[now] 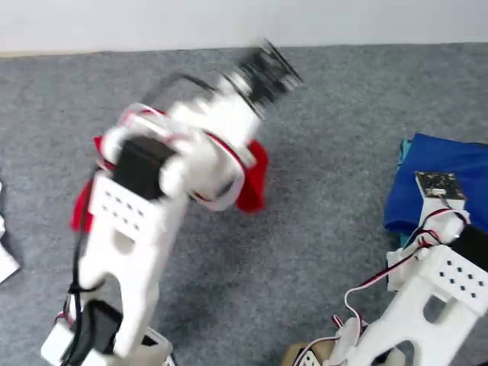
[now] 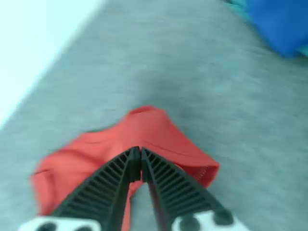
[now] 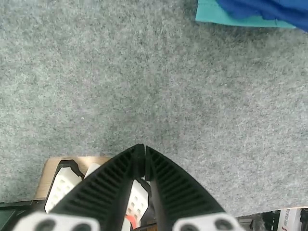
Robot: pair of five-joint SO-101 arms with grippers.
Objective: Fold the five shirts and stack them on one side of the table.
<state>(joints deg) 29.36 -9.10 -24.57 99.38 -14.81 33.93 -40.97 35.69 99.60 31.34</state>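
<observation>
A red shirt (image 1: 255, 179) hangs from my left gripper over the grey felt at mid-left, mostly under the raised left arm (image 1: 191, 145). In the left wrist view my left gripper (image 2: 140, 152) is shut, its tips pinching the red shirt (image 2: 144, 127). A blue shirt (image 1: 442, 183) lies on top of a teal one (image 1: 405, 149) at the right edge. My right gripper (image 3: 144, 147) is shut over bare felt, a short way from the blue shirt (image 3: 269, 7) and the teal shirt (image 3: 216, 14).
A white piece of cloth (image 1: 4, 259) lies at the left edge. The right arm (image 1: 435, 290) stands at the front right on a wooden base (image 3: 53, 166). Open grey felt (image 1: 328, 229) lies between the red shirt and the blue stack.
</observation>
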